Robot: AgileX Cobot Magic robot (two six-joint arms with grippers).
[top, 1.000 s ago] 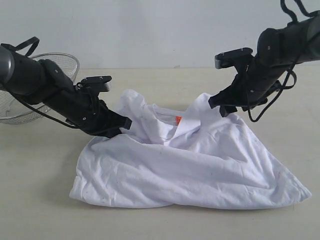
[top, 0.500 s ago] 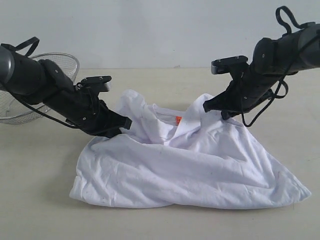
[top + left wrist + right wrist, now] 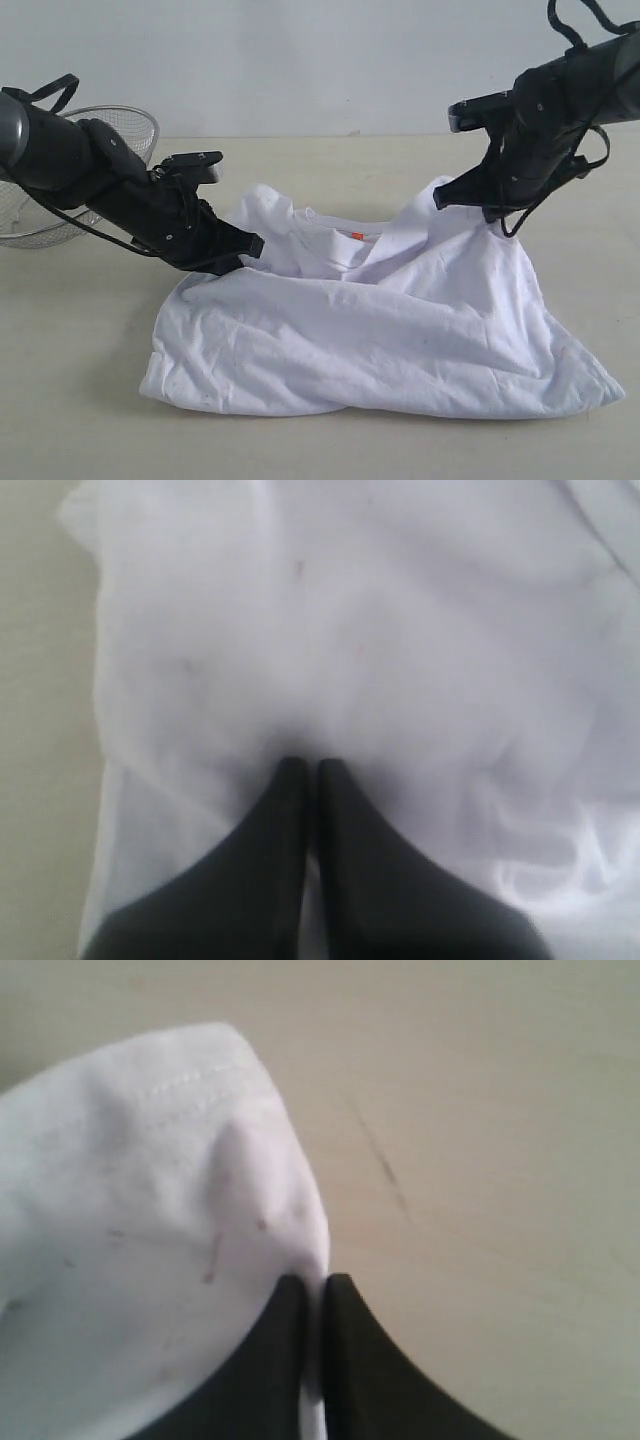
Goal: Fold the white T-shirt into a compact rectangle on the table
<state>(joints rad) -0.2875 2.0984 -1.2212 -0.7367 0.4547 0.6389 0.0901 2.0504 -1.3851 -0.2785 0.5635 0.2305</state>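
White T-shirt [image 3: 380, 330]: 1 | left pincer [image 3: 252, 245], right pincer [image 3: 445, 197] gripping it: 2 | basket [image 3: 120, 125]: 1

There is one white T-shirt [image 3: 400, 330]. It has one small orange tag [image 3: 357, 236]. There is one table [image 3: 80, 400]. There is one wire basket [image 3: 140, 135]. There are two grippers: the left gripper [image 3: 250, 245] and the right gripper [image 3: 445, 197].

Entry one: left arm [image 3: 90, 175] — low, sloping down from the left; left gripper [image 3: 250, 245] with fingers pressed together, pinching the white T-shirt [image 3: 400, 330]. Entry two: right arm [image 3: 570, 95] — raised, angled down from the right; right gripper [image 3: 445, 198] with fingers together, cloth edge nipped between them.
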